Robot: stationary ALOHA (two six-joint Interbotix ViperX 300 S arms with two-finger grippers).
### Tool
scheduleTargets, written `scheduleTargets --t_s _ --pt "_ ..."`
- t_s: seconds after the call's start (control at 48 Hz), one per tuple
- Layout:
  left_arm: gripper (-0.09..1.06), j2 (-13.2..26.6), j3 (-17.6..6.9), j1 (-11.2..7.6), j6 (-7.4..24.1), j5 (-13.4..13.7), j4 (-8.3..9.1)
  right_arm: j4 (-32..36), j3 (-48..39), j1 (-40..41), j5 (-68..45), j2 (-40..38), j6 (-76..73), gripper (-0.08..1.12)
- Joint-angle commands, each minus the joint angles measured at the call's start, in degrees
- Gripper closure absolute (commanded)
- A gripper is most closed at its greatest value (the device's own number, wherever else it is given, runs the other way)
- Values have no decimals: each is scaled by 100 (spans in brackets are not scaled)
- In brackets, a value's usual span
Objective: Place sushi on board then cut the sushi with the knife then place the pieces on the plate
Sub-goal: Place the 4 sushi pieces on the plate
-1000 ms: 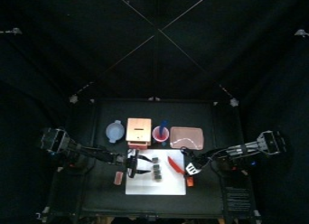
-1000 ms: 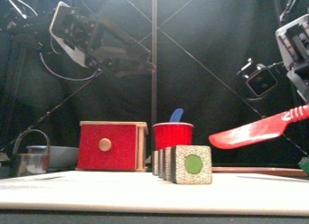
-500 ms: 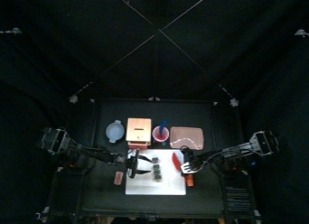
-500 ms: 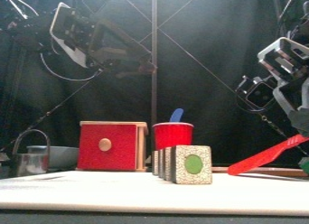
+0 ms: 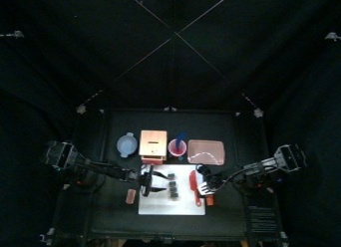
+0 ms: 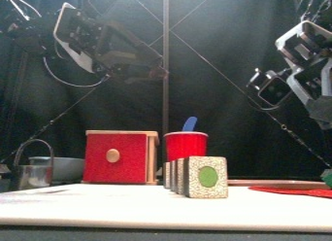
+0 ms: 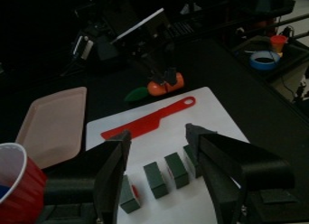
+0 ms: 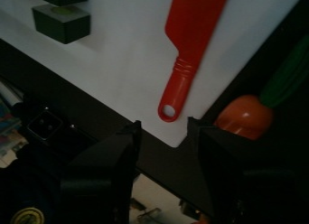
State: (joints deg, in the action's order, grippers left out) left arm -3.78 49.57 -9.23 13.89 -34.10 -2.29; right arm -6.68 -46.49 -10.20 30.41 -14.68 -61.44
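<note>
The left pincer (image 7: 158,137) is hovering with jaws spread wide, to the left of the sushi roll (image 7: 157,178). Its dark green blocks are standing in a short row on the white cutting board (image 7: 236,106), seemingly with gaps between them. The red toy knife (image 8: 193,47) is lying flat beside the row, handle pointing toward the right pincer (image 8: 171,126), which is hanging open and empty. The pink tray (image 5: 206,149) is sitting behind the board on the right arm's side, so the left arm is nearer the pieces.

Red knife (image 7: 151,120) flat on white board (image 7: 220,110), beside dark-green sushi blocks (image 7: 154,180)
</note>
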Motion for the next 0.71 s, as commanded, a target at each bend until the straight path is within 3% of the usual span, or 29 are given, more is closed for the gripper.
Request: scheduleTargets --t_s 0.021,0.146,0.354,0.458,0.625,0.708 --pt "10 -35 -158 9 9 -62 0 1608 554 141 308 44 97 23" --pt "10 -62 -114 35 0 -53 0 1969 993 281 844 237 1248 23" --pt "10 -202 -9 53 0 -53 -70 712 1573 879 1116 721 4184 23" --pt "10 -378 185 167 0 -62 -264 396 1802 1046 861 1055 5353 23" --pt "10 -765 659 527 9 -70 -624 299 2232 1204 413 1626 6460 22" --pt "10 -958 853 642 9 -105 -712 352 2443 1257 422 1890 6680 21"
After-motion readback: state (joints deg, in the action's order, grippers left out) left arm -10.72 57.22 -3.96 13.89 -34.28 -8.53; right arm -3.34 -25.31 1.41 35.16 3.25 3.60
